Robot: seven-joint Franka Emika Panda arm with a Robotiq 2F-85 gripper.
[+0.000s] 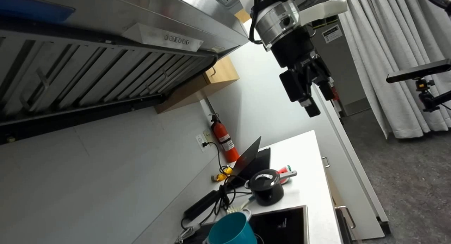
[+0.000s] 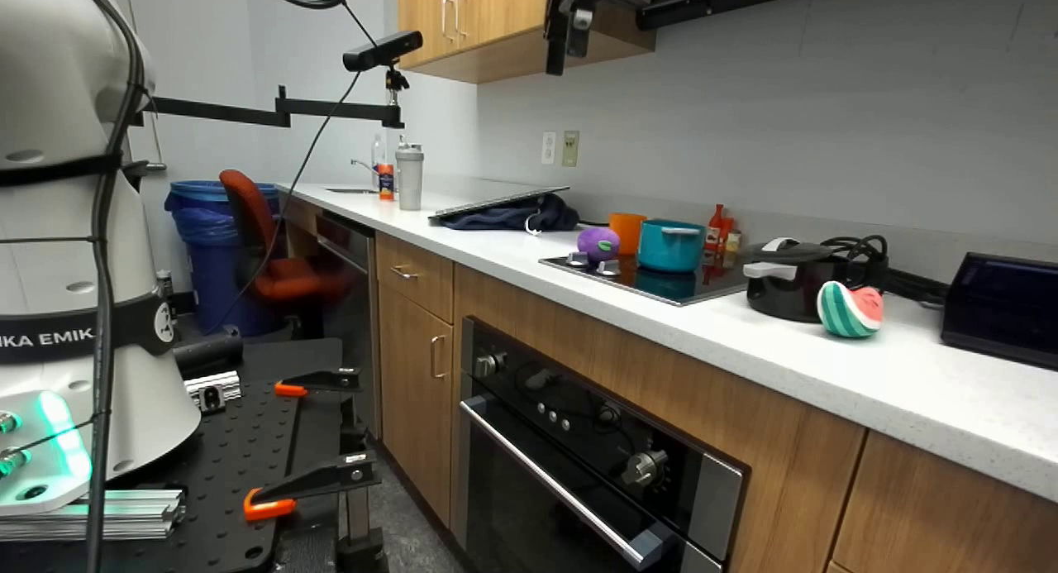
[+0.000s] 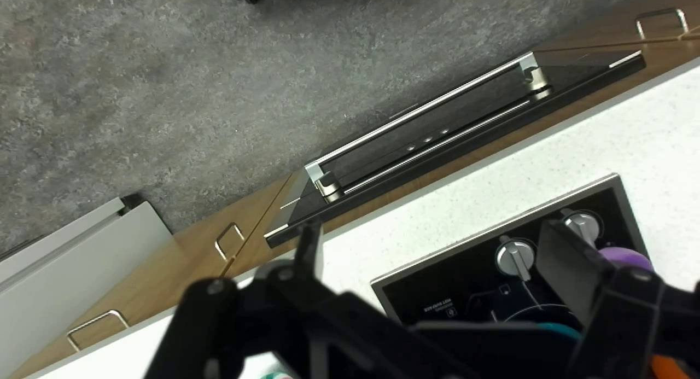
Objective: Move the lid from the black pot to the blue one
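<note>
The black pot (image 1: 269, 197) stands on the white counter with its dark lid (image 1: 264, 182) on top. In an exterior view the black pot (image 2: 785, 296) shows beside the cooktop, its lid (image 2: 800, 252) and pale handle visible. The blue pot (image 1: 230, 231) has an open top and stands on the cooktop; it also shows in an exterior view (image 2: 671, 246). In the wrist view only a sliver of the blue pot (image 3: 562, 330) shows; the black pot is hidden. My gripper (image 1: 320, 102) is open, high above the counter, with nothing between its fingers (image 3: 437, 248).
A watermelon toy (image 2: 851, 310) touches or nearly touches the black pot. A purple toy (image 2: 598, 244) and an orange cup (image 2: 628, 230) stand near the blue pot. Cables (image 1: 222, 198) and a laptop (image 1: 248, 156) lie behind. The range hood (image 1: 105, 71) hangs above the cooktop (image 3: 415, 286).
</note>
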